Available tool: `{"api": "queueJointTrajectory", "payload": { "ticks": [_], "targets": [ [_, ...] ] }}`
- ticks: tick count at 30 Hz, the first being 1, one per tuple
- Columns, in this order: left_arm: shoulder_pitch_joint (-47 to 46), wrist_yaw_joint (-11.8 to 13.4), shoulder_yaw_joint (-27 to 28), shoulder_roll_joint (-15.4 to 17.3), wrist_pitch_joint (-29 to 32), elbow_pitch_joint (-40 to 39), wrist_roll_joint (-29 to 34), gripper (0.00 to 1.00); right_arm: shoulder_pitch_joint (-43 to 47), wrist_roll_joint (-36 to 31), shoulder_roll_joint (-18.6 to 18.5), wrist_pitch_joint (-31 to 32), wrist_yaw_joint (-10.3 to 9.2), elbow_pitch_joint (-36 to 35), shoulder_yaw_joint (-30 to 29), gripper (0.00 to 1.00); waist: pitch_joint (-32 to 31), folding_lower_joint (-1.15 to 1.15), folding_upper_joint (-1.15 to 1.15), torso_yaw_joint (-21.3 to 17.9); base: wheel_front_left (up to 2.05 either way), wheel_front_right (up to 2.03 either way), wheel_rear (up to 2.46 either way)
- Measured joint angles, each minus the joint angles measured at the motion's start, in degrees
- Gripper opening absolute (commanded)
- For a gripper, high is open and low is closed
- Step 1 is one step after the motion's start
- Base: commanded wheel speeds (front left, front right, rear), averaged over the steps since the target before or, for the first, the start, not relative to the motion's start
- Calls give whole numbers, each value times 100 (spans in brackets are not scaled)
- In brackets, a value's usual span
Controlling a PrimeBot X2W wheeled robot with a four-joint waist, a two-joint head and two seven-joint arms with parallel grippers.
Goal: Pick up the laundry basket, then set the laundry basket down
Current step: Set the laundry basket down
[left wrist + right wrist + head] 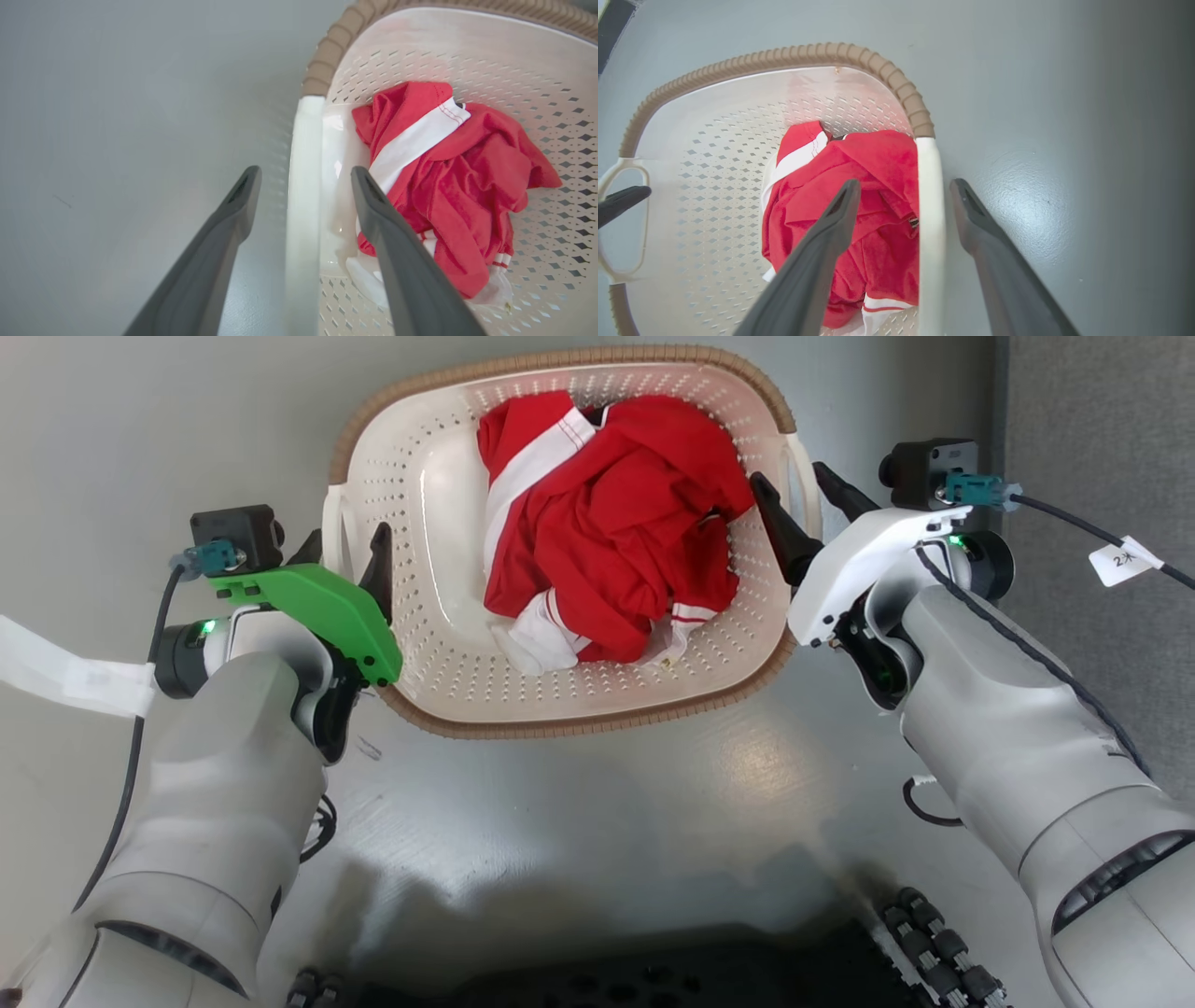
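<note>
A cream basket (439,523) with a brown rim sits on a grey floor (597,803), holding crumpled red and white clothes (616,523). The left claw (344,553) is open, one finger inside the basket wall and one outside, astride the left handle (303,186) with a gap on each side. The right claw (789,485) is open the same way astride the right handle (930,210). Floor shows all round the rim.
</note>
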Motion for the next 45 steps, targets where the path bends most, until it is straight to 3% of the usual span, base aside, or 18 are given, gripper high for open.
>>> {"api": "queueJointTrajectory", "payload": {
  "ticks": [18, 29, 45],
  "targets": [
    [570, -30, 201, 110, -14, -296, 57, 100, 777, 109, -38, 0, 0, -416, -568, 100, -1067, 0, 0, -15, 0, 0, 0],
    [954, -31, 651, 292, -14, -1040, 341, 100, 1209, -109, -254, 0, 0, -1117, -699, 100, -1942, 0, 0, 68, 0, 0, 0],
    [1934, -53, 1563, 447, -14, -2440, 929, 100, 2196, -575, -487, -1, 0, -2258, -1596, 100, -3254, 0, 0, 207, 0, 0, 0]
  ]
}}
